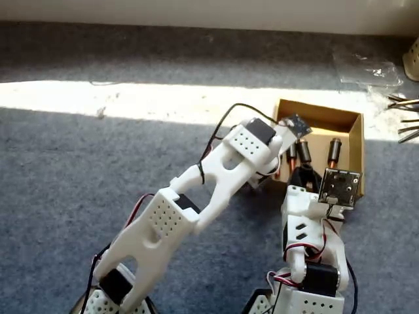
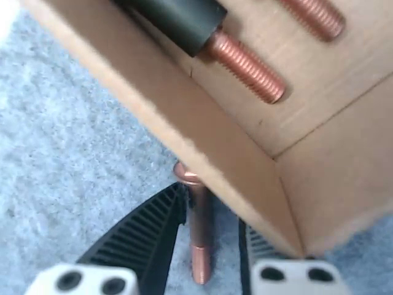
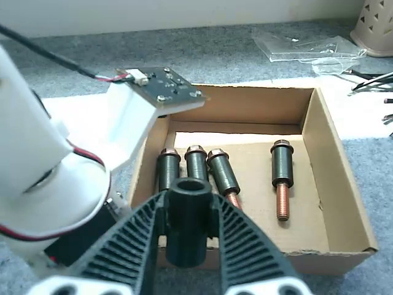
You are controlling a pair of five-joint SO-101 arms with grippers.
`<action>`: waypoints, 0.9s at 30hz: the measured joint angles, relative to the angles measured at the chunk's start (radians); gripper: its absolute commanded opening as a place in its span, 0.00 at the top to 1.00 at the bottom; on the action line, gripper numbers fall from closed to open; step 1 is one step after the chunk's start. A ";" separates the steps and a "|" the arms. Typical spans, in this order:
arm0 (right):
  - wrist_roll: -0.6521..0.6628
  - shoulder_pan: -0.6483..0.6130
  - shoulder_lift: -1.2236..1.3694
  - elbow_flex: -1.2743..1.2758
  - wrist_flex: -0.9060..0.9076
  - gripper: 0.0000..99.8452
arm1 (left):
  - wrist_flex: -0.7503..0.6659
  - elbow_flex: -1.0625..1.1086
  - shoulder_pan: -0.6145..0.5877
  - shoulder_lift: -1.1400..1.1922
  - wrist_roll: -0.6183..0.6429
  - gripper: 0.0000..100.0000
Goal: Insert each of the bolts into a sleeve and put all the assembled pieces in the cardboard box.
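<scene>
The right gripper [image 3: 188, 206] is clenched on a black sleeve [image 3: 187, 224], holding it upright just in front of the cardboard box [image 3: 344, 184]. The box sits on grey carpet [image 1: 65, 170] and holds four assembled pieces [image 3: 196, 165] lying flat, three side by side and one apart. The left gripper [image 2: 212, 212] is close against the box's outer wall with a copper bolt [image 2: 200, 233] right before it, head toward the wall. Whether it actually grips the bolt I cannot tell, as the wall blocks part of the view
</scene>
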 measured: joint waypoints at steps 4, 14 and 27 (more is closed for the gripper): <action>0.000 0.000 0.000 0.000 0.000 1.00 | -0.003 0.000 0.000 0.003 0.000 0.86; 0.000 0.000 0.000 0.000 0.000 1.00 | -0.026 0.000 0.003 0.003 0.002 0.96; 0.000 0.000 0.000 0.000 0.000 1.00 | -0.038 0.002 -0.002 0.005 0.002 0.99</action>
